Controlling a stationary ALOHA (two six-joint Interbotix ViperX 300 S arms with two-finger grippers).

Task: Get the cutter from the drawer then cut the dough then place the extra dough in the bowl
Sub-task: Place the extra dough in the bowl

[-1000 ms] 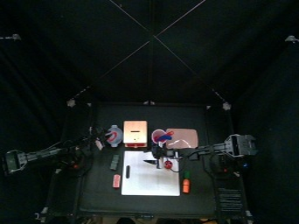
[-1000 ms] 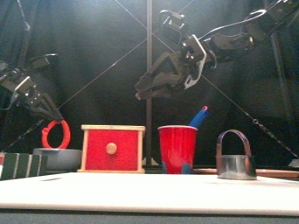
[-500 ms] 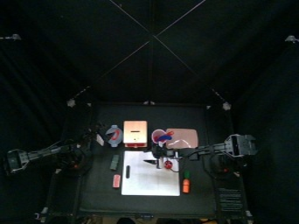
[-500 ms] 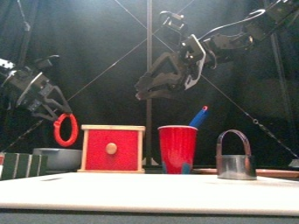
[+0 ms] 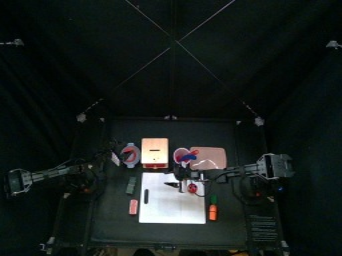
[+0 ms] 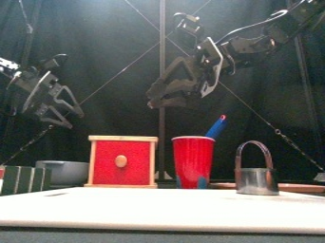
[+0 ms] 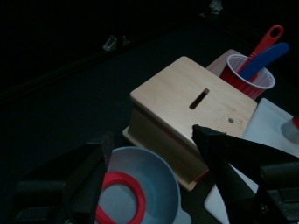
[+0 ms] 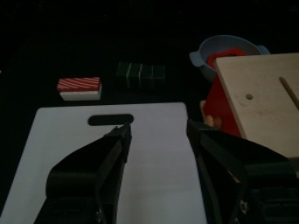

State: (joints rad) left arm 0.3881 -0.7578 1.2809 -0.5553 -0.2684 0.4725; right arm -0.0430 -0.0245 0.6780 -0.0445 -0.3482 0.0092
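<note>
Black table point(image 5: 114, 228) as usual, with the white cutting board point(image 5: 174, 206) lying flat at the front middle of it. On my feed both arms are up in the air. The left pincer point(image 7: 149, 140) hangs over the bowl with its jaws apart and nothing in them. The right pincer point(image 8: 156, 129) hovers above the back part of the board, jaws also apart and empty.

Behind the board stands the pale wooden box point(image 6: 124, 161), red drawer front facing me. The blue-grey bowl point(image 7: 163, 171) sits just left of it. The red cup point(image 6: 193, 161) is on its right, with a blue knife point(image 6: 216, 126) poking out. Dark green sushi blocks point(image 8: 142, 72) lie off the board's left side.

The metal cutter point(image 6: 256, 173) stands on the right part of the board, wire handle up, well apart from both pincers. The red dough ring point(image 7: 121, 178) lies inside the bowl. Smallest bit is a red and white toy point(image 8: 79, 86) near the sushi.
</note>
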